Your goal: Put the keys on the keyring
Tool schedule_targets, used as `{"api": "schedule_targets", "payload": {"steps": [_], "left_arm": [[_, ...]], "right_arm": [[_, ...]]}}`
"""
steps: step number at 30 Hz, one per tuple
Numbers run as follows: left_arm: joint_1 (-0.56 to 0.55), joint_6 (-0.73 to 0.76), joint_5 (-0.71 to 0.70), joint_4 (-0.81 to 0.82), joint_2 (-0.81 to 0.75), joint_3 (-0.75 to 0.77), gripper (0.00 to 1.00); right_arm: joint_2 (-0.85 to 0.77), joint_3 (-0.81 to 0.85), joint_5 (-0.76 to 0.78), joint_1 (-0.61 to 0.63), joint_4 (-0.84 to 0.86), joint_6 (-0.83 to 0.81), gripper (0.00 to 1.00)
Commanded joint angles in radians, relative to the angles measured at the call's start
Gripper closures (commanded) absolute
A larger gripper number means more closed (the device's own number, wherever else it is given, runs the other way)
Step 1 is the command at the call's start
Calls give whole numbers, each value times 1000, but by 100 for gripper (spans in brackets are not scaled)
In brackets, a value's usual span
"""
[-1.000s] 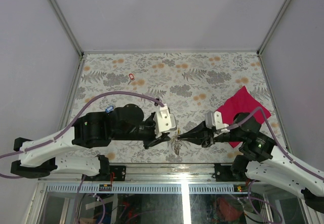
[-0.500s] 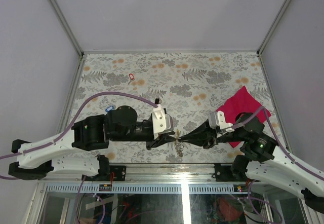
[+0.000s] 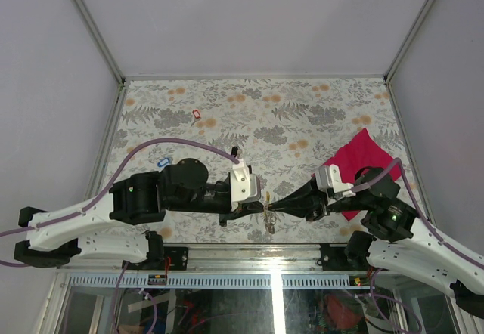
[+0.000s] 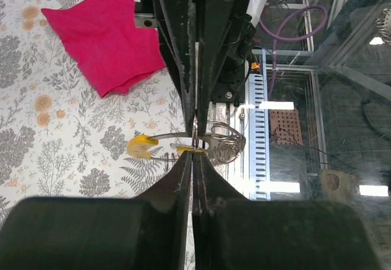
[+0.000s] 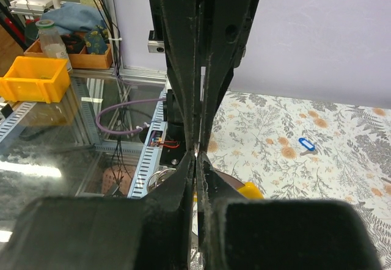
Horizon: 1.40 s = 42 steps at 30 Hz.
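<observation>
Jaws closed: left gripper (image 4: 193, 157), right gripper (image 5: 197, 158) both pinching keyring (image 4: 223, 145).

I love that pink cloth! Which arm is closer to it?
Right. The right arm lies over the cloth's near edge in the top view. The left arm sits well to its left; the left gripper meets the right gripper at the keyring.

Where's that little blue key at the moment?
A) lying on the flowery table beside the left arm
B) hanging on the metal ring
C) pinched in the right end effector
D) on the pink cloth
A: the blue key lies flat on the table next to the left arm, well apart from the keyring and the cloth.
</observation>
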Motion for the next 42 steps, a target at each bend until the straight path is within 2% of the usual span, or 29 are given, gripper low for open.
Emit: {"api": "schedule_targets", "payload": {"steps": [1, 10, 28, 31, 33, 37, 42], "left_arm": [[-7, 11, 12, 44, 8, 23, 100], [-7, -1, 7, 63, -5, 14, 100], [-6, -64, 33, 339, -65, -113, 100], [-8, -68, 28, 362, -72, -119, 99], [-7, -71, 17, 368, -84, -122, 93], [-8, -75, -8, 381, -123, -136, 88], [-8, -85, -26, 435, -184, -183, 86]], "right_arm": [[-15, 55, -8, -1, 69, 12, 100], [-34, 15, 14, -1, 186, 82, 100], [1, -113, 126, -1, 601, 243, 100], [2, -119, 132, -1, 612, 246, 100], [-3, -117, 128, -1, 592, 234, 100], [-24, -101, 109, -1, 532, 206, 100], [-30, -94, 79, -1, 514, 211, 100]]}}
